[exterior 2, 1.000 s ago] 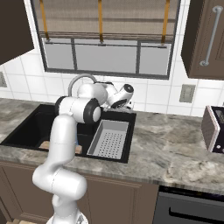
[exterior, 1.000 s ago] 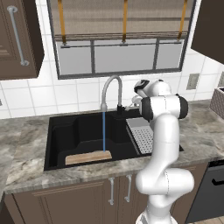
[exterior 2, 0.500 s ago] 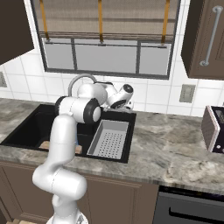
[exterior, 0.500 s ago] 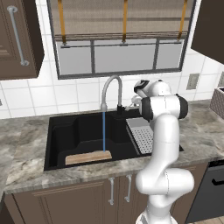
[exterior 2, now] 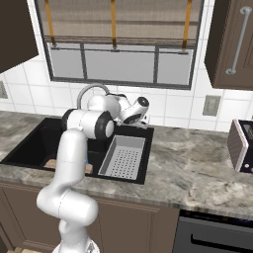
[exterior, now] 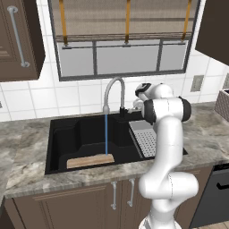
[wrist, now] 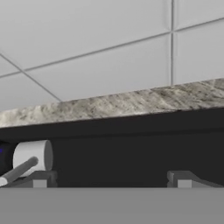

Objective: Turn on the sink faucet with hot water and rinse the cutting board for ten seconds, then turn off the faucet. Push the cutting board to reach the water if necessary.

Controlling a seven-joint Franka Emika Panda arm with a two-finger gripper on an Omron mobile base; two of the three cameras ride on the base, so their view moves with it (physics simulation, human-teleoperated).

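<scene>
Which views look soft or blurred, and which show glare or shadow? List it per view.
Left base view: flat, even light, no glare, the water crisp blue. Right base view: equally even, slightly soft edges. Hand view: blurry; the faucet base and the hand fingertips are fuzzy.

Matte black sink (exterior: 62,138), light-tan cutting board (exterior: 89,161) — blue water (exterior: 106,134), silver-grey faucet (exterior: 112,91)

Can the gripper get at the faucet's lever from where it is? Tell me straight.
Probably yes. The gripper sits right beside the sink faucet base, its lever just by one fingertip, with nothing between them.
</scene>
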